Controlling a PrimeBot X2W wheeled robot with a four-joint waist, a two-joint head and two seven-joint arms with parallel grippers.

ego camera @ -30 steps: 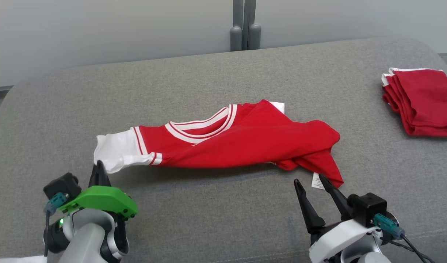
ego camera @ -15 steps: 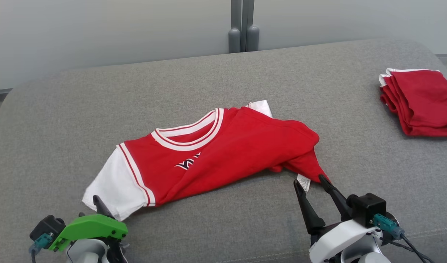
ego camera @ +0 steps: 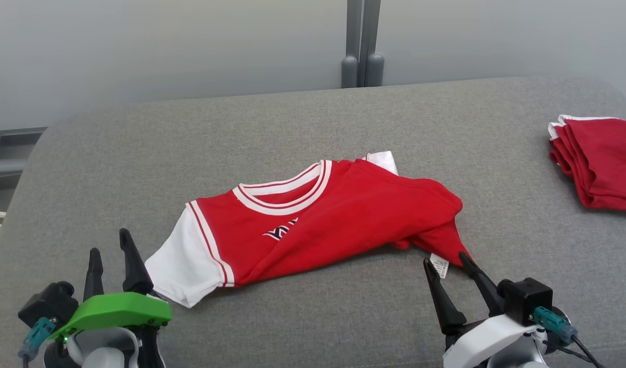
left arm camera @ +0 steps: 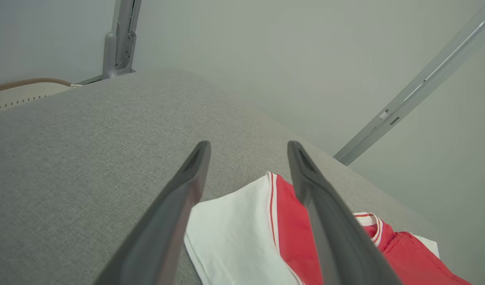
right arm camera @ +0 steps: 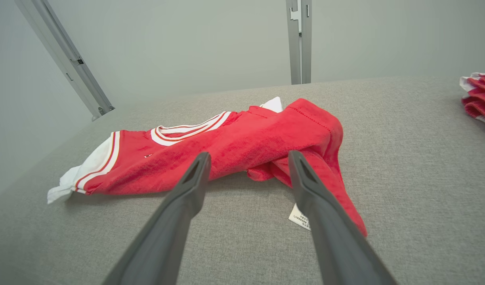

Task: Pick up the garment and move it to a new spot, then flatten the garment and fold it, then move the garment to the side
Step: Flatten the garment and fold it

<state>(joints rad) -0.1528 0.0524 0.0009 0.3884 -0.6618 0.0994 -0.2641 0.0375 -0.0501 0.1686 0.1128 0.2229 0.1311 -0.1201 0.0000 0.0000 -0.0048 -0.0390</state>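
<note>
Since a second ago the left gripper (ego camera: 109, 244) has let go of the white sleeve (ego camera: 182, 260). The sleeve was then pinched and held up off the cushion; it now lies flat on it. The head camera has also shifted a little.

A broad grey cushion (ego camera: 313, 117) spans the head view, with a pale wall behind it and a grey post (ego camera: 361, 46) at the far edge.

At the cushion's middle lies the garment (ego camera: 333, 214), a red shirt with white sleeves and a red-and-white striped collar. It is not yet flat. Its right half is bunched and folded over itself, and part of a dark chest print shows below the collar. The right wrist view shows the garment (right arm camera: 258, 142) with its red hem trailing toward the camera.

A folded red pile (ego camera: 599, 163) sits well apart at the cushion's right edge, and it also shows at the edge of the right wrist view (right arm camera: 478, 97).

The left gripper stands just beside the white sleeve's cuff, its fingers spread and holding nothing. In its own view the left gripper (left arm camera: 248, 144) frames the white sleeve (left arm camera: 234, 233) and the red body (left arm camera: 290, 237) between parted fingers.

The right gripper (ego camera: 445, 258) also stands with its fingers apart and empty, near the trailing hem. In its own view the right gripper (right arm camera: 249, 154) points at the bunched cloth.

A small white label (ego camera: 439, 266) hangs from the hem, just beside the right gripper's fingertips (right arm camera: 300, 217).
</note>
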